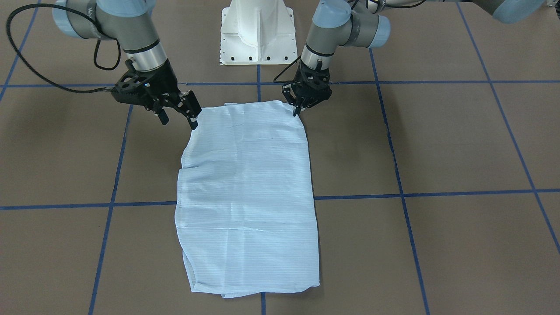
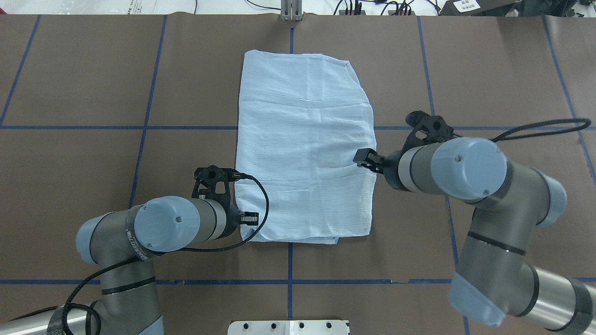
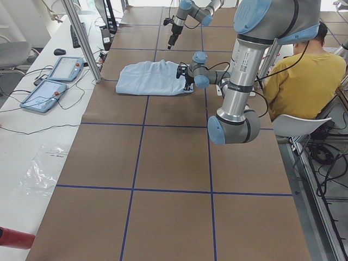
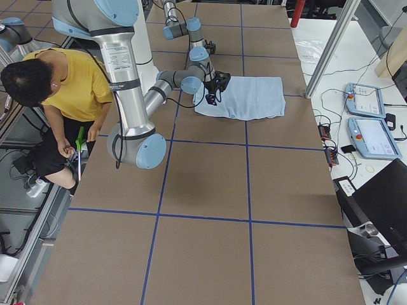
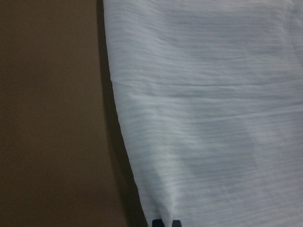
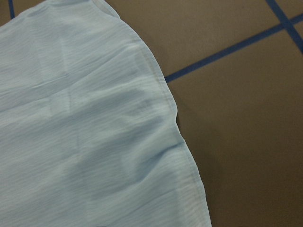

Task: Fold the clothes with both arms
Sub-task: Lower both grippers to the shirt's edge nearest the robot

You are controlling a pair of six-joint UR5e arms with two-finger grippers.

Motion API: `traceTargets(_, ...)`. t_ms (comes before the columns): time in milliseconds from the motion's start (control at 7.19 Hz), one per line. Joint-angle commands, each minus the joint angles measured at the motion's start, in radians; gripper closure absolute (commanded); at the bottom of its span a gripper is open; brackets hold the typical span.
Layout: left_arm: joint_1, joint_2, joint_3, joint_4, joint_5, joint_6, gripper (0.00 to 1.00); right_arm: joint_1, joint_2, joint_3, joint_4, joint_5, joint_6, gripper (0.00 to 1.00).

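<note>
The cloth is lying flat as a long, narrow rectangle down the middle of the brown worktop. One short end is reaching towards the robot's white base, probably so both arms can take that near end together and carry it over to the far one. The left gripper is pressing down at the near left corner, its jaws drawn shut and seemingly pinching the edge. The right gripper is hovering tilted at the right edge, its jaws spread and holding nothing. The front-facing view is showing that spread, which the overhead view is hiding under the wrists. The left wrist view is catching two dark fingertips on the cloth, while the right wrist view is showing only a curved hem. The side views are adding a seated person.
</note>
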Motion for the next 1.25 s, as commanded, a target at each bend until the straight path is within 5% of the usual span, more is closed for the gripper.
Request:
traceTargets(0,0.001,0.000,0.000,-0.002,0.007,-0.001,1.00,-0.152,0.052,-0.003,-0.135,-0.075,0.323,0.17)
traceTargets(278,0.000,0.000,-0.008,-0.002,0.007,-0.001,1.00,-0.208,0.177,-0.056,-0.284,-0.132,0.409,0.11)
traceTargets(1112,-0.002,0.000,-0.019,-0.002,0.007,-0.001,1.00,-0.262,0.281,-0.214,-0.287,-0.180,0.529,0.09)
